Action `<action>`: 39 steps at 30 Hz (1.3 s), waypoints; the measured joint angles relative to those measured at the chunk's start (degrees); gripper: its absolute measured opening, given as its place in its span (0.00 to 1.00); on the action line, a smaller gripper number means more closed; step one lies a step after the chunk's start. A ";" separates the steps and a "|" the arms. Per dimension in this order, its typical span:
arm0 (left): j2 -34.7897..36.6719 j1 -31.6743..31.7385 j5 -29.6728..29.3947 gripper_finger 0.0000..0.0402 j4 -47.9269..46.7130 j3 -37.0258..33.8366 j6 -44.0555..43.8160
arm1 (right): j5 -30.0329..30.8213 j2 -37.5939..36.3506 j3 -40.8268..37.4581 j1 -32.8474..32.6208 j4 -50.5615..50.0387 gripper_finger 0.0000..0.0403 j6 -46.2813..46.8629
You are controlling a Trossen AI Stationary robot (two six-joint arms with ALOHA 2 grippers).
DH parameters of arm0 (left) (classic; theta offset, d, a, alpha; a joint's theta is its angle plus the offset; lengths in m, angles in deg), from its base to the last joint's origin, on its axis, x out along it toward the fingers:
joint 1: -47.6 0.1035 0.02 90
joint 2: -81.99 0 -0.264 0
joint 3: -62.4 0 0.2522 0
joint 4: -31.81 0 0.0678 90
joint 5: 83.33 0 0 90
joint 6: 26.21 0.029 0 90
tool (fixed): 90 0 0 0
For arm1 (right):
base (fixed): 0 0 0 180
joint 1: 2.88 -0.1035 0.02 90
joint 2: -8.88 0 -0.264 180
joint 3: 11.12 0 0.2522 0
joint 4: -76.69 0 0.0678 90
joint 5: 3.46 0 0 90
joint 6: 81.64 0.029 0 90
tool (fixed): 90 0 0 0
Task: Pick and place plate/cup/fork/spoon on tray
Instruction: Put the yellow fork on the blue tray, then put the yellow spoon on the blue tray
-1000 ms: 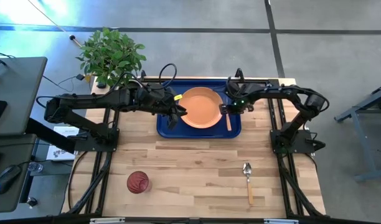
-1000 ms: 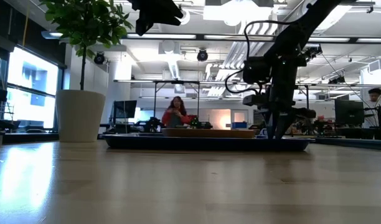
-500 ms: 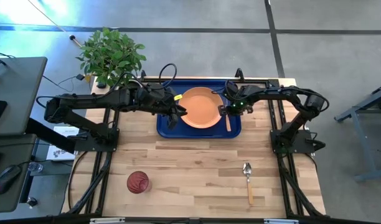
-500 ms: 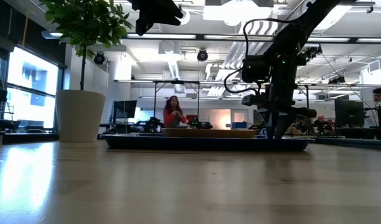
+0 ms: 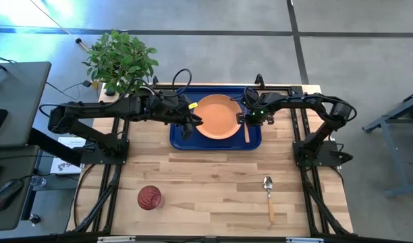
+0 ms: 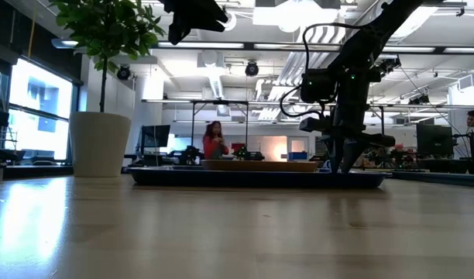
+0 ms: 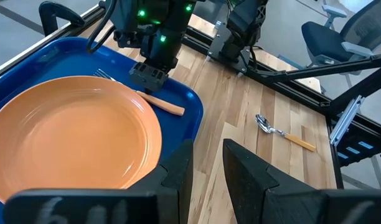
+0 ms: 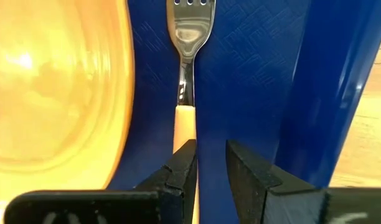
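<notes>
The orange plate (image 5: pixel 216 116) lies flat in the blue tray (image 5: pixel 181 138). The fork (image 8: pixel 183 87) lies flat on the tray floor beside the plate, on its right side. My right gripper (image 8: pixel 210 158) points down just above the fork's handle, its fingers a narrow gap apart with bare tray showing between them. My left gripper (image 7: pixel 209 155) hovers over the plate's left rim, slightly open and empty. The dark red cup (image 5: pixel 150 198) stands at the near left. The spoon (image 5: pixel 268 196) lies at the near right. My right gripper stands over the fork's tan handle (image 8: pixel 184 127), fingers pointing down. One finger (image 8: pixel 181 168) covers the handle's rear part, and I cannot tell whether it touches it. The fork lies flat on the tray, along the fingers.
A potted plant (image 5: pixel 120 61) stands at the far left corner beside the tray. Bare wood lies between the tray and the near edge, around the cup and spoon. A person shows in the room beyond the table (image 6: pixel 214 139).
My right gripper has edged a little toward the table's left, over the fork, which lies still on the tray.
</notes>
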 joint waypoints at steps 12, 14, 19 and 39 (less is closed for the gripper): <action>-0.02 0.00 0.00 0.20 -0.01 0.01 0.00 | -2.16 0.00 -0.01 0.00 2.12 0.18 2.61; -0.02 0.01 0.00 0.20 -0.02 0.00 0.00 | -2.23 0.00 0.01 0.00 2.08 0.18 2.60; -0.01 0.00 0.00 0.20 -0.02 0.00 0.00 | -2.27 0.00 0.01 0.00 0.24 0.18 2.59; -0.02 0.00 -0.08 0.20 -0.04 0.00 1.47 | -1.94 -19.14 0.01 -7.29 -5.53 0.18 9.75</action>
